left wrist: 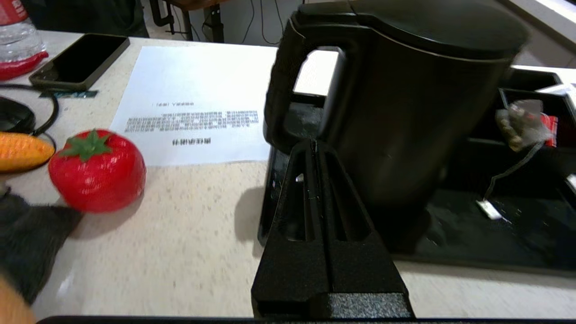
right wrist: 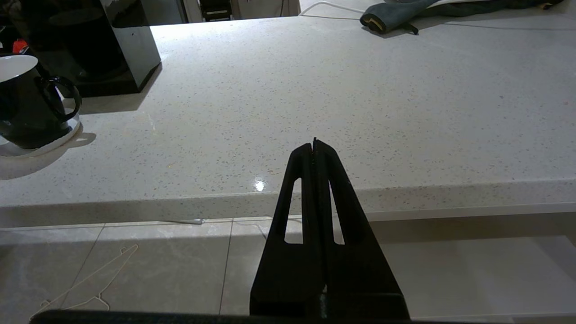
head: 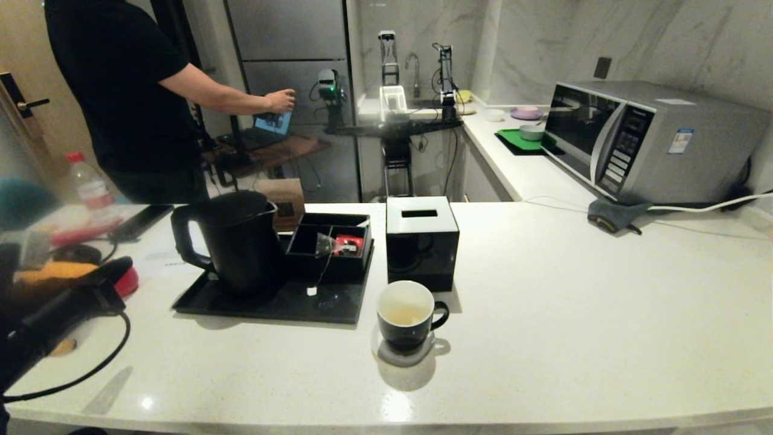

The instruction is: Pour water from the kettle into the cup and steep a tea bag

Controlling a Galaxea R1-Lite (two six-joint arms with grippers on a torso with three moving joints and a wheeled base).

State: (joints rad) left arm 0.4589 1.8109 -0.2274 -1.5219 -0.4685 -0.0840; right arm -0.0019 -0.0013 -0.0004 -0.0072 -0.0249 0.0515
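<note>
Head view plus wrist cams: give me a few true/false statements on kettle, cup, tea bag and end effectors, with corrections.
1. The kettle stands upright on the black tray. True.
2. The left end effector grips the kettle's handle. False: it is shut on nothing, short of the handle.
3. The tea bag is in the cup. False: it sits in the black compartment box on the tray, its string and tag hanging onto the tray.
4. The cup rests on a coaster in front of the black tissue box. True.
5. The right end effector is open above the cup. False: it is shut, higher than the counter top, away from the cup.
</note>
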